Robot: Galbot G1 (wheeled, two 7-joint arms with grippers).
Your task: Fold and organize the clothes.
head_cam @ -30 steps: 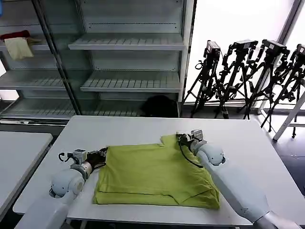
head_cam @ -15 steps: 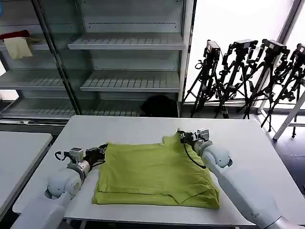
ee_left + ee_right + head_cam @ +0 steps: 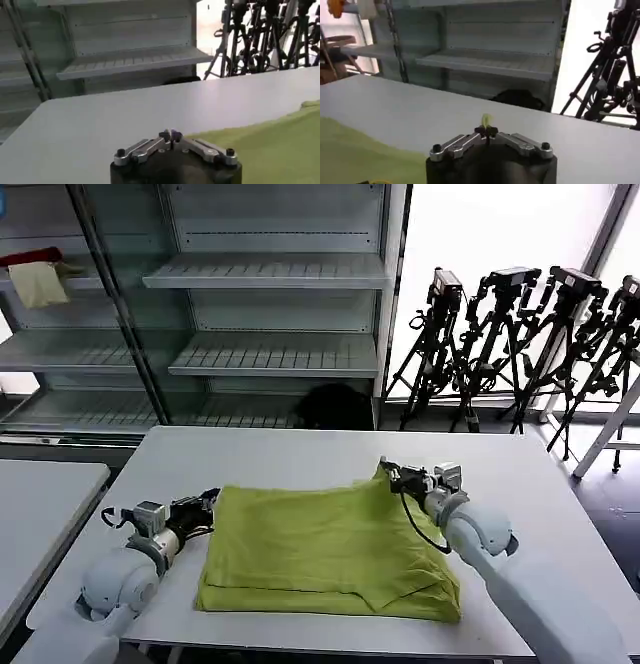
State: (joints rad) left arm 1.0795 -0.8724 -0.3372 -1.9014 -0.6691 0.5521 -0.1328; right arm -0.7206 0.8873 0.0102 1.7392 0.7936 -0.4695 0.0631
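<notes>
Lime-green T-shirt (image 3: 325, 549) on our white table (image 3: 520, 484) — right gripper (image 3: 388, 475) pinches its 1 o'clock corner, left gripper (image 3: 208, 506) closed at 9 o'clock.

A white table (image 3: 300, 446) stands before pale metal shelving (image 3: 270, 314) with slatted shelves; red and cream cloths (image 3: 38, 276) lie on an upper left shelf. Black tripods (image 3: 520, 344) crowd the bright window (image 3: 500, 229) at right. A second table (image 3: 40, 504) sits left
</notes>
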